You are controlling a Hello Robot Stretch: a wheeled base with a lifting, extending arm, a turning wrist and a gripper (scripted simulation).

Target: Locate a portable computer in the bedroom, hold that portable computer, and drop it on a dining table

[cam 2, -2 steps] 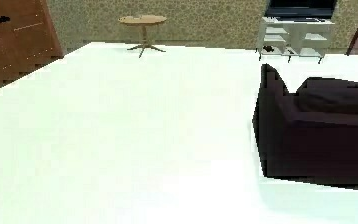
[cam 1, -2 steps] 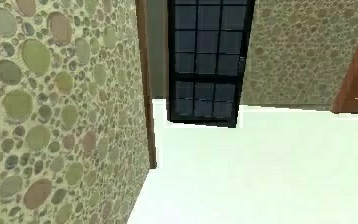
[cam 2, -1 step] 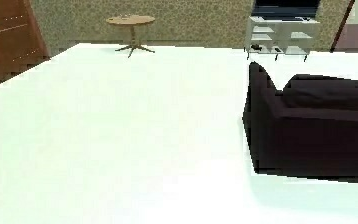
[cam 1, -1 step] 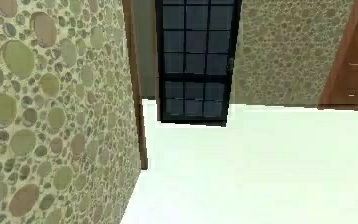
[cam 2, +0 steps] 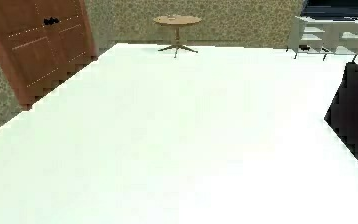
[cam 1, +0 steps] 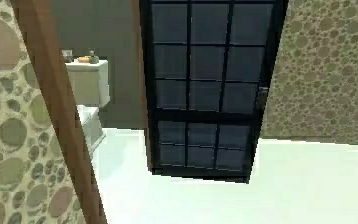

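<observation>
Arm side view: wide white floor (cam 2: 187,140)

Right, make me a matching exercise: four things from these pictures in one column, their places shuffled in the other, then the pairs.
1 round wooden table
2 black paned door
3 white toilet
4 brown door with dark knobs

A forward view's middle
B arm side view's upper left
C forward view's left
D arm side view's top middle

Pairs: 1-D, 2-A, 3-C, 4-B

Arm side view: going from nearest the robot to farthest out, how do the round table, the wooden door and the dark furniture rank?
1. Dark furniture, at the right edge.
2. Wooden door, on the left.
3. Round table, far out, top middle.
</observation>
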